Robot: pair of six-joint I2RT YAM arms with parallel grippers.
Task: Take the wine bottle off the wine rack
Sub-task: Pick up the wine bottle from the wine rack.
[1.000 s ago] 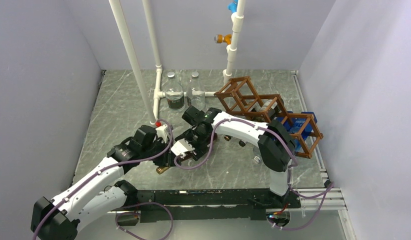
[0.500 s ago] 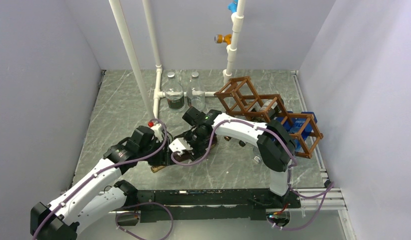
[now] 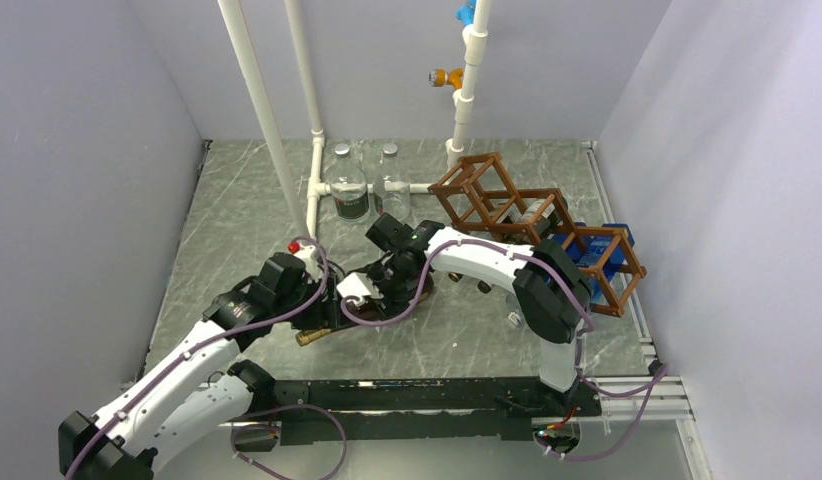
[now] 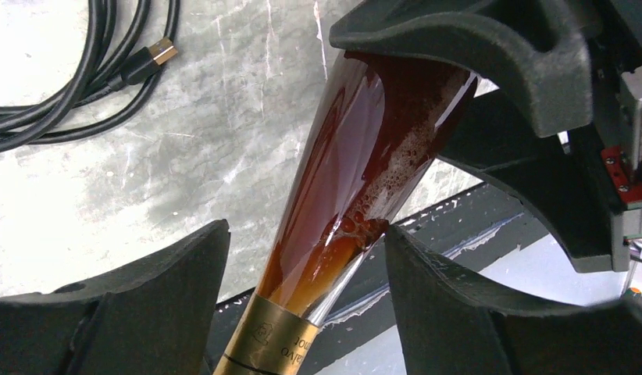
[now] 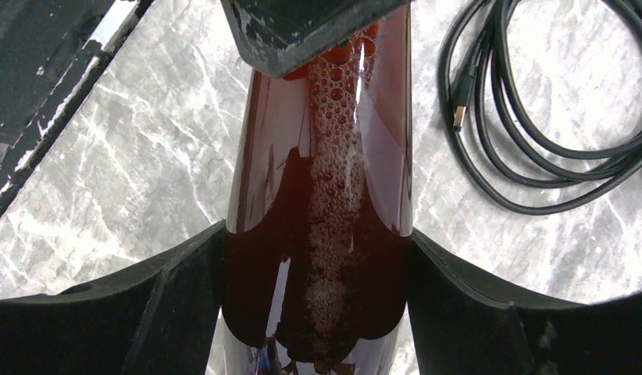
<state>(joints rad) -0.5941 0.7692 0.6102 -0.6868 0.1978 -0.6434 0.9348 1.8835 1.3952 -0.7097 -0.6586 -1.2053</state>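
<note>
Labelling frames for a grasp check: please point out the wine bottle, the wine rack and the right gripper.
wine bottle (image 4: 357, 148), left wrist view, tapering shoulder.
wine rack (image 3: 537, 193), top external view, middle cell's top rail.
right gripper (image 5: 316, 234), right wrist view, midway between its fingertips.

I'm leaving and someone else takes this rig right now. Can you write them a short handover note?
Left gripper: open, fingers on either side of the wine bottle neck, with a gap on one side.
Right gripper: shut on the bottle's body.
Wine rack: right rear of the table; the bottle is between the arms, clear of it.
Done: bottle off the rack.
Left: probably set it down, release, withdraw.
</note>
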